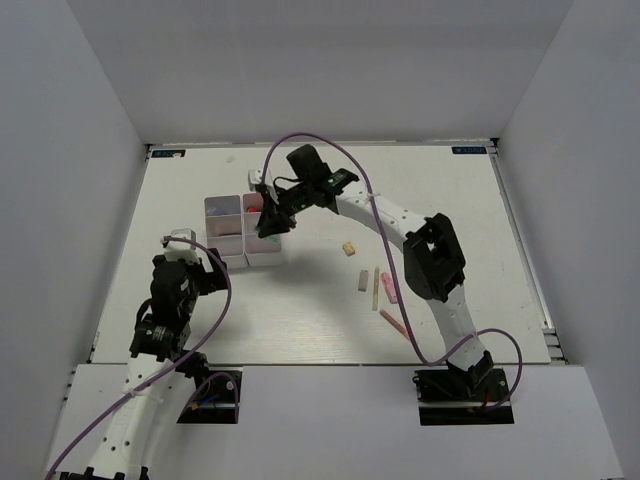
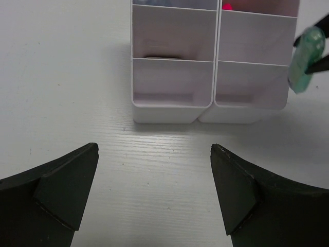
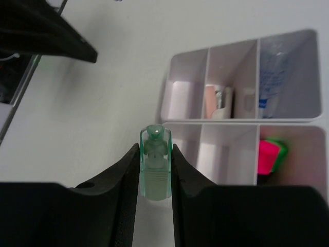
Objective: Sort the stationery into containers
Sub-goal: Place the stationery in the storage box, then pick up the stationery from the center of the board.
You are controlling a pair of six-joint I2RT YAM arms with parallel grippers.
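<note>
Your right gripper (image 3: 155,150) — clamped on green highlighter (image 3: 155,172), over tray (image 3: 182,92), its 3 o'clock edge. Your left gripper (image 2: 154,150) — fingers apart, empty, at tray's 7 o'clock.

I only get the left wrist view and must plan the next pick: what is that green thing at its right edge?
Observer: A green highlighter, clamped in the right pincer near the tray.
Operator: What is loose on the table?
Observer: To the tray's right, on the table: a beige eraser, a grey eraser, a pink eraser, a yellowish pencil and a pinkish pencil.
Operator: And the tray's far end?
Observer: One end compartment holds a blue-capped bottle.
</note>
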